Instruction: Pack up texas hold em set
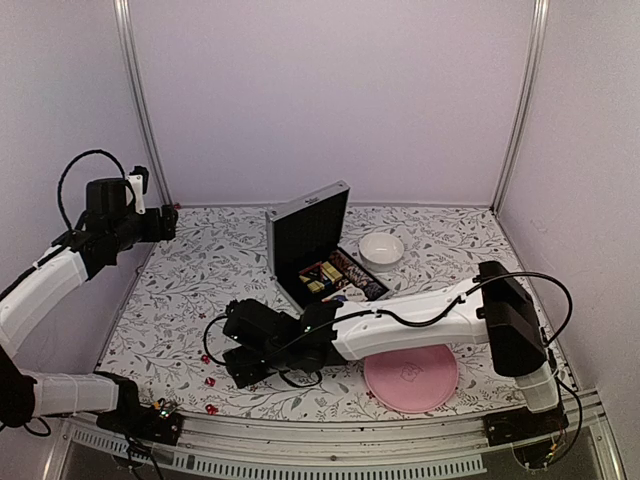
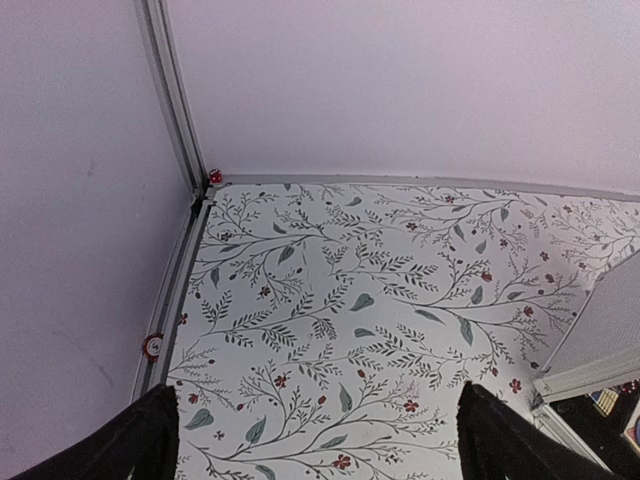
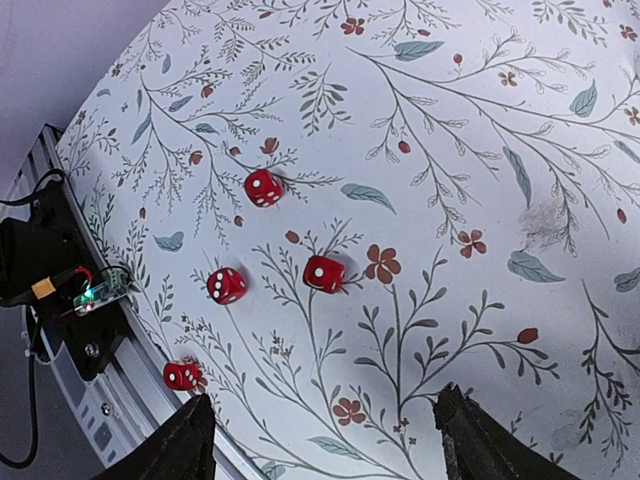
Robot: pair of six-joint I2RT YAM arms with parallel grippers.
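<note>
The aluminium briefcase [image 1: 308, 240] stands open in the middle of the table [image 1: 200, 270], card decks [image 1: 318, 276] inside, while four red dice [image 3: 323, 273] lie loose near the front-left edge. The right hand [image 3: 325, 400] hovers above them, wide and empty; an off-centre pinch could flick a die off that edge. The left hand [image 2: 318, 400], wide too, hangs well apart.

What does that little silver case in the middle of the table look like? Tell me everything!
The small silver briefcase looks like metal, lined in black. It is open, lid standing nearly upright. Inside lie card decks and rows of dark chips. It sits mid-table on the flowery cloth, apart from the white bowl; from above, the right arm hides its near corner.
</note>
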